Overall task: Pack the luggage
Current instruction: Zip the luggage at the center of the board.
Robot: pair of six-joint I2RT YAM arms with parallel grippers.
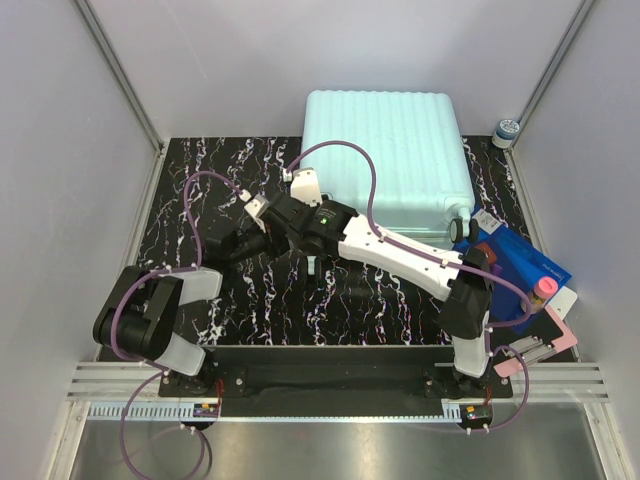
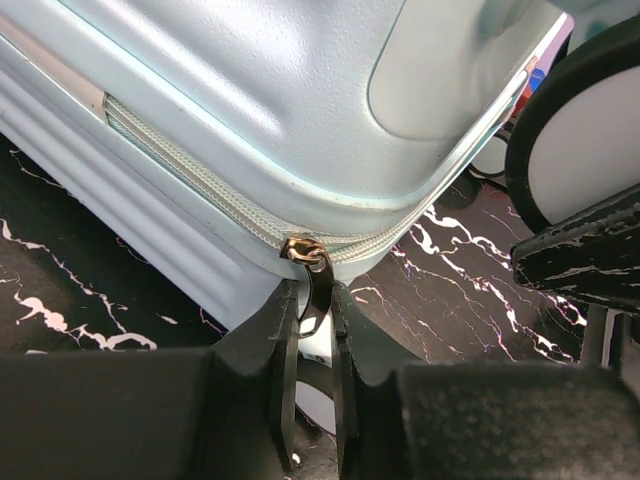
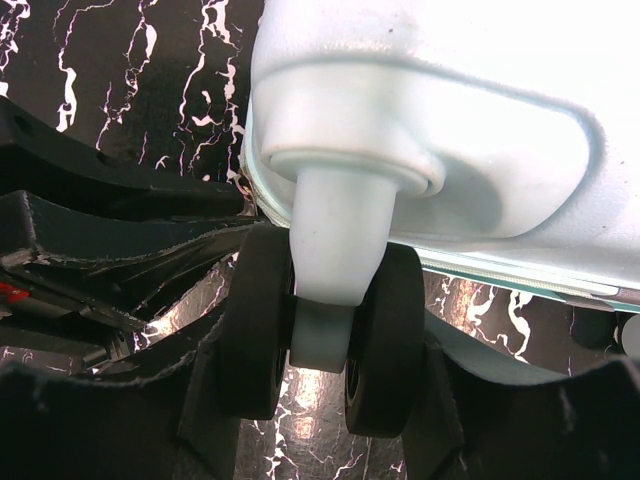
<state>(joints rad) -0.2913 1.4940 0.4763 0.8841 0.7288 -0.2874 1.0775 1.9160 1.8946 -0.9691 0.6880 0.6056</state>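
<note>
Left hand on corner zipper pull, right hand around luggage wheel

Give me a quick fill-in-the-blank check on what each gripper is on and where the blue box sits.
1. The left gripper pinches the ____ at the corner of the luggage.
2. The right gripper grips a black ____ of the luggage.
3. In the top view, the flat blue box lies to the ____ of the luggage.
Missing words: zipper pull; wheel; right.
</note>
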